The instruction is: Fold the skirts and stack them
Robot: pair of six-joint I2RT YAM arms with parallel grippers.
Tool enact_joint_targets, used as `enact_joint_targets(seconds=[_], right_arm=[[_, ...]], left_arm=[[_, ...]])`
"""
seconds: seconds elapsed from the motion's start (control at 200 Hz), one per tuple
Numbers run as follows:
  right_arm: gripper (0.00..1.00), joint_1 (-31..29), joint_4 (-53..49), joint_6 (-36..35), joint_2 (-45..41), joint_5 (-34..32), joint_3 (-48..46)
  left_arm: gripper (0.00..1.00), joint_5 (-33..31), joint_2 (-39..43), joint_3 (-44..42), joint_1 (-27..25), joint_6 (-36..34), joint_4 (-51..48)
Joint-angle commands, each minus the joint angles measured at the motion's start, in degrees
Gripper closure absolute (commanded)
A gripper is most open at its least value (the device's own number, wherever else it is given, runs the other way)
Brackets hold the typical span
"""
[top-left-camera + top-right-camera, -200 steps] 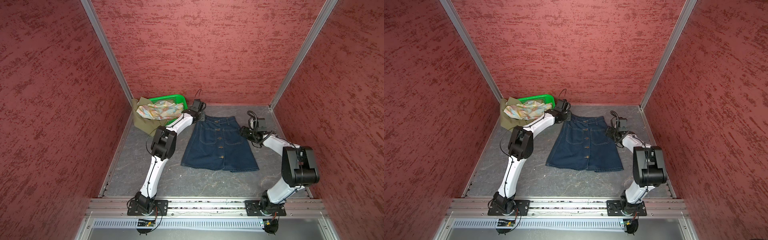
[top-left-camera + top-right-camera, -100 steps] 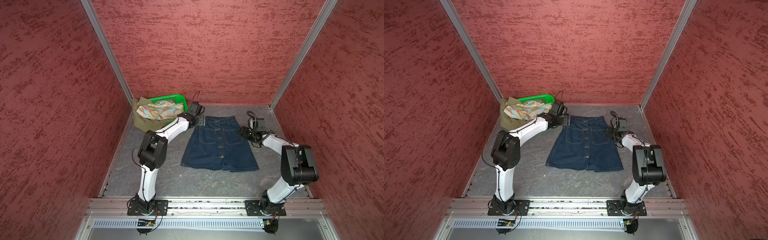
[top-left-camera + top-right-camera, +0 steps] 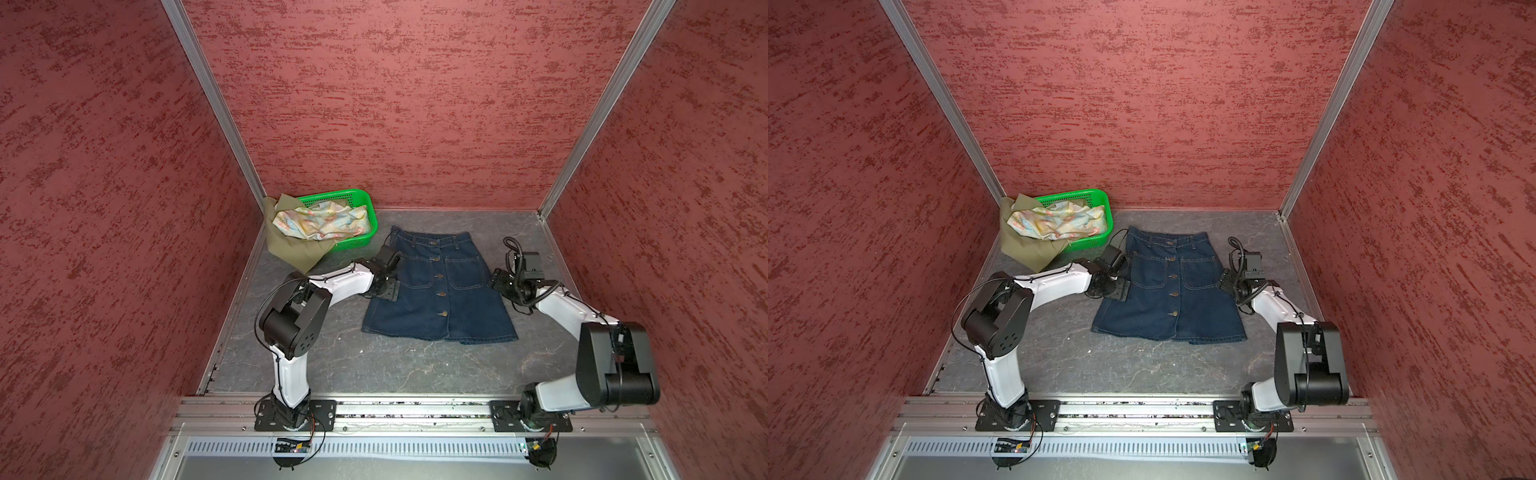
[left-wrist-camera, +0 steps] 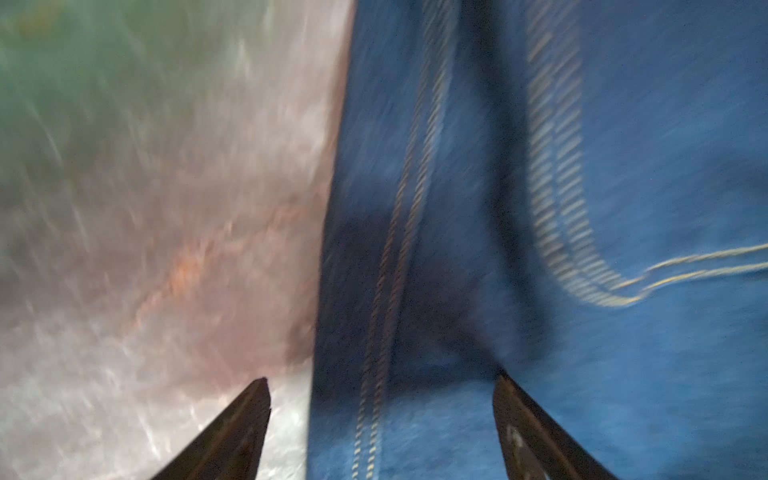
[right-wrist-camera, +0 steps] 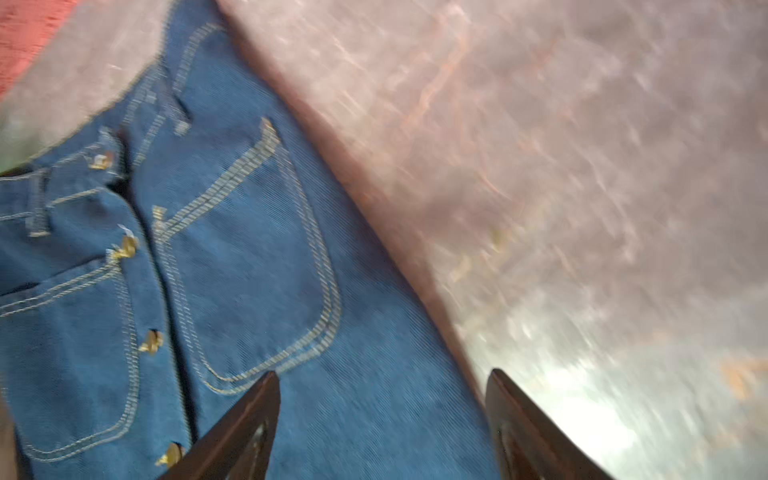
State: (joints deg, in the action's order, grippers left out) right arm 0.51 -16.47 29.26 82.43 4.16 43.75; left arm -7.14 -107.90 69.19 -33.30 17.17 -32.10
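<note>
Here we are at the dark blue denim button-front skirt (image 3: 440,286), spread flat and face up in the middle of the grey mottled table (image 3: 374,365), waistband at the far end, hem nearest us. Both arms are in on it. The left gripper (image 4: 380,386) sits at the skirt's left edge around pocket height, jaws wide apart with nothing between them, one finger over bare table and the other over denim. On the other side the right gripper (image 5: 383,376) mirrors that at the right edge, also spread wide and holding nothing, straddling the seam just below the right pocket. Both wrist views are blurred, so whether the fingertips touch the cloth I can't say. Back in the far left corner, the pale pastel floral skirt (image 3: 320,222) lies crumpled in the green perforated plastic basket (image 3: 365,224), with the plain olive-green skirt (image 3: 291,249) under it, spilling over the basket's left rim onto the table. So this looks like the first fold being set up, with no crease in the denim yet. Next, I'd say each gripper needs to drop onto its side seam and pinch both layers cleanly. Denim is stiff, so a shallow bite may slip.
</note>
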Motion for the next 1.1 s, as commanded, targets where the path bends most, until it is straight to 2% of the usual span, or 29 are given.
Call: enact_joint_targets(seconds=[0.0, 0.135, 0.22, 0.321, 0.446, 0.531, 0.646, 0.756, 0.912, 0.997, 1.097], right_arm=[[0.22, 0.60, -2.98, 3.09, -2.57, -1.77, -2.33], [0.23, 0.80, -5.27, 4.72, -5.13, -1.90, -5.35], [0.24, 0.93, -6.35, 5.76, -6.25, -1.64, -7.18], [0.25, 0.95, -7.61, 7.52, -7.55, -2.35, -9.00], [0.25, 0.89, -8.53, 8.35, -9.97, -2.40, -11.35], [0.26, 0.89, -8.67, 8.84, -10.94, -2.32, -12.39], [0.26, 0.95, -8.80, 8.98, -11.07, -2.05, -13.25], [0.27, 0.92, -8.58, 8.37, -10.90, -1.77, -14.08], [0.40, 0.95, -6.23, 7.78, -10.73, 1.49, -15.46], [0.54, 0.91, -5.21, 6.54, -10.46, 3.50, -15.86], [0.80, 0.93, -3.71, 4.70, -11.06, 6.85, -15.68]], left_arm=[[0.16, 2.59, 2.63, -1.77, 1.23, 1.70, -0.25], [0.19, 4.21, 4.23, -5.39, 2.25, 2.75, -0.25], [0.27, 5.55, 5.43, -7.56, 2.34, 3.56, -0.11], [0.48, 6.98, 7.00, -9.86, 2.27, 4.87, -0.38], [0.82, 8.59, 9.88, -13.66, 2.36, 6.92, 0.31], [1.00, 10.12, 11.60, -16.11, 2.41, 8.88, 1.14], [1.00, 12.93, 13.89, -19.23, 2.45, 11.73, 3.10], [1.00, 13.02, 16.46, -21.43, 2.70, 13.12, 3.24], [1.00, 13.53, 20.07, -24.43, 4.46, 14.84, 4.42], [1.00, 13.42, 21.18, -24.68, 5.15, 15.35, 4.62], [1.00, 13.63, 21.66, -24.66, 5.44, 16.24, 5.35]])
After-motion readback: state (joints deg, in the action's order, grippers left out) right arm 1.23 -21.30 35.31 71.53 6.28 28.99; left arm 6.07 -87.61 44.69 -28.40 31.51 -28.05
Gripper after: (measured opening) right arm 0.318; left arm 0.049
